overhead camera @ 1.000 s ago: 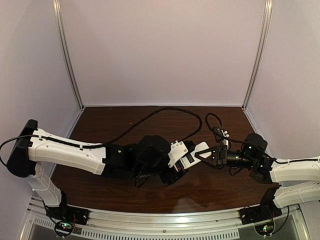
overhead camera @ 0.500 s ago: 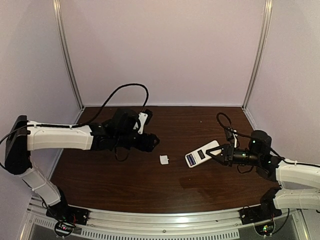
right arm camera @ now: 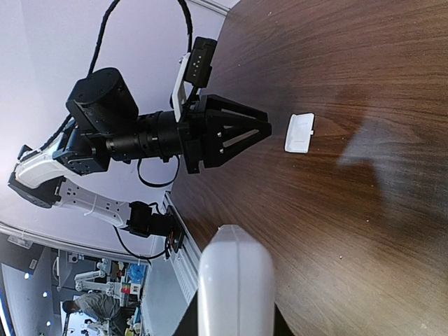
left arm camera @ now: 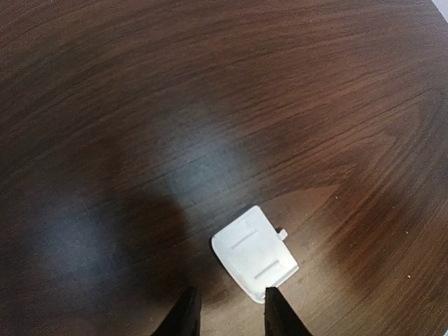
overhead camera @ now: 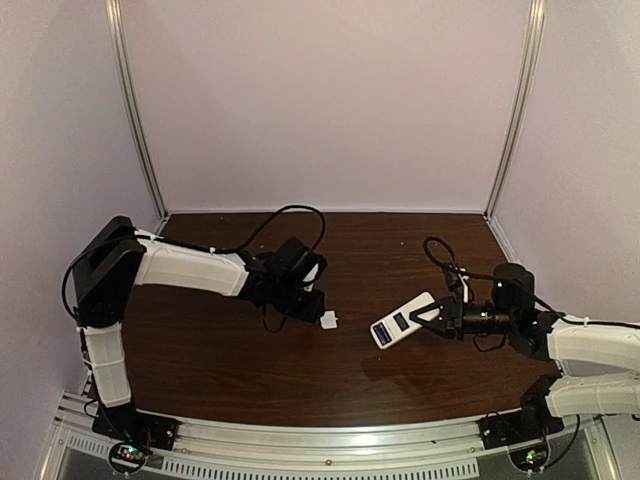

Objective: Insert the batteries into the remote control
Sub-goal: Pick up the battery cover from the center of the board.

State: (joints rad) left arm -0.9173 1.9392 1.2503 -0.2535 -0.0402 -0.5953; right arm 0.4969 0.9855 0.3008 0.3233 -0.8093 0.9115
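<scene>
1. Right gripper [overhead camera: 428,318] is clamped on the remote control [overhead camera: 400,323], display up. I'd hold it steady.
2. Left gripper [left arm camera: 231,316] is narrowly parted and empty. The cover piece [left arm camera: 255,253] sits at its 1 o'clock. I'd shift over, widen, then descend.
3. Batteries: none in view.

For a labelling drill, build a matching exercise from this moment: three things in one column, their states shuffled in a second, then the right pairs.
Things
1. remote control
2. white cover piece
3. left pincer

States
A. open, holding nothing, close beside the cover
B. gripped at one end by the right pincer
C. lying flat on the table

Pairs: 1-B, 2-C, 3-A
</scene>
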